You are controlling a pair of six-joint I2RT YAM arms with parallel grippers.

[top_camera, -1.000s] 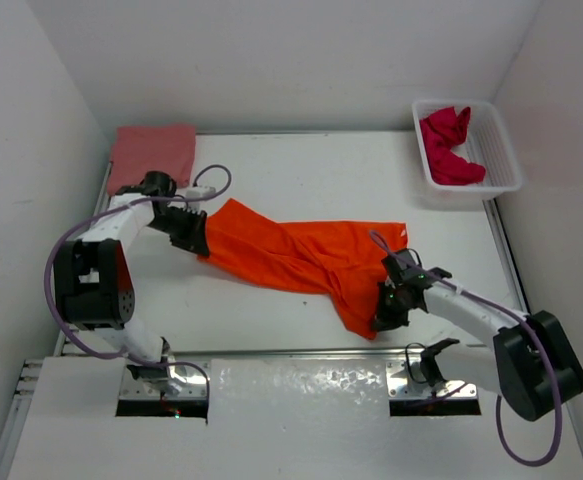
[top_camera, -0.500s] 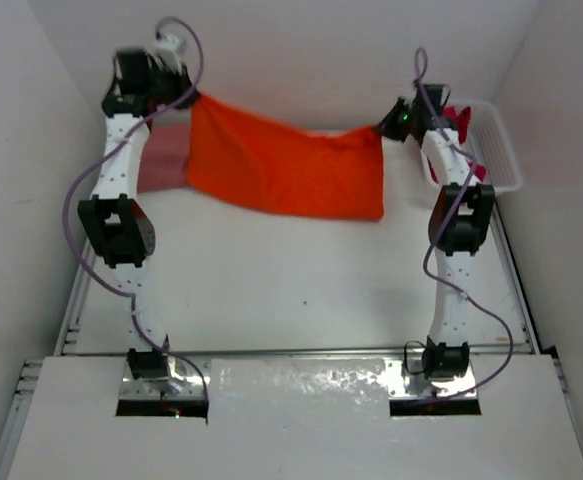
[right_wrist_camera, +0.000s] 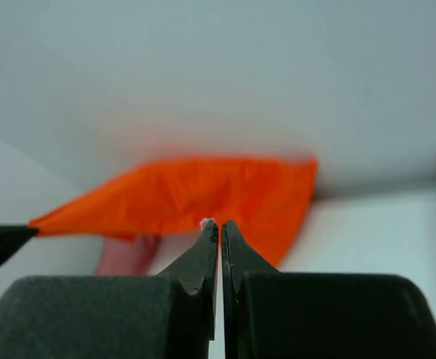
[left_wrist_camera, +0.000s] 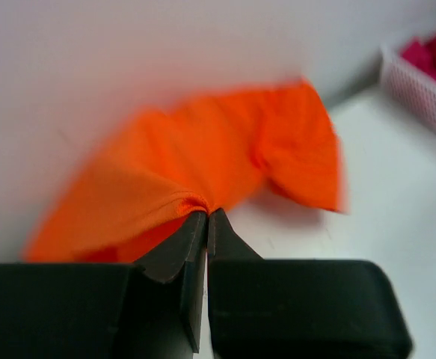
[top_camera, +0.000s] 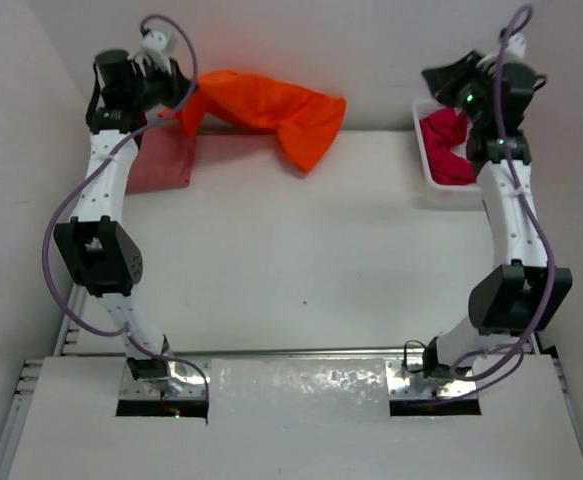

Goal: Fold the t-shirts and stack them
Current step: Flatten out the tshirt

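We find no text, label, brand, number or sign that can be read in any of the views, on the cloth, the arms or the table.

surface: white table (top_camera: 301,260) | far-left: folded pink t-shirt (top_camera: 166,165) | far-right: white mesh basket (top_camera: 433,188)

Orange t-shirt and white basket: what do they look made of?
Orange t-shirt: soft matte cloth, probably a knit; it sags and bunches into folds where the left gripper pinches it. White basket: seemingly rigid plastic mesh; its thin, perforated-looking walls hold shape, though blurred here.
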